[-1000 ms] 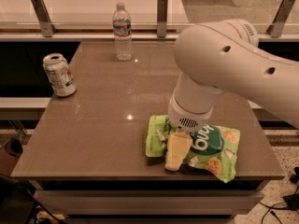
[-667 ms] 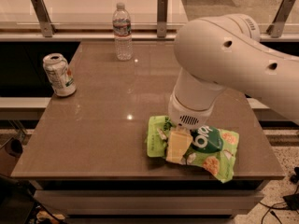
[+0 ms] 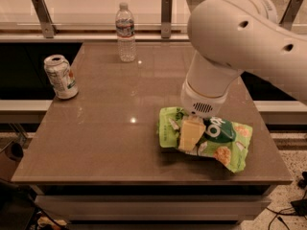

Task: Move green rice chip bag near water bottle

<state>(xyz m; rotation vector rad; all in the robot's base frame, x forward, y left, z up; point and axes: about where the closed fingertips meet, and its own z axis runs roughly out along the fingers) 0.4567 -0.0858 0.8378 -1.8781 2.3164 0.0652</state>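
Green rice chip bag [image 3: 229,145]: held just above the table near its front right corner; crumpled at its left end; well apart from the water bottle
Water bottle [image 3: 125,32]: upright near the far edge, left of the table's middle; nothing touching it
Gripper [image 3: 191,135]: down on the left-middle part of the bag, directly under the bulky white arm [image 3: 240,37]; it has the bag clamped
Soda can [image 3: 60,76]: dented, standing at the left edge; off to the side of the likely path from bag to bottle
Step in hand: judged to be lifting the gripped bag off the table; the move across the table not yet done
Risk of slipping: crinkly film is slick and thin; a shallow pinch could let the bag slide free on lifting
Risk at the edge: the bag is close to the front right corner; a sideways nudge from a failed grasp could push it off the table
Risk at the bottle: tall, light and narrow-based; the wide arm or a trailing bag corner could tip it on arrival
Risk of falling short: releasing too early would leave the bag not truly near the bottle
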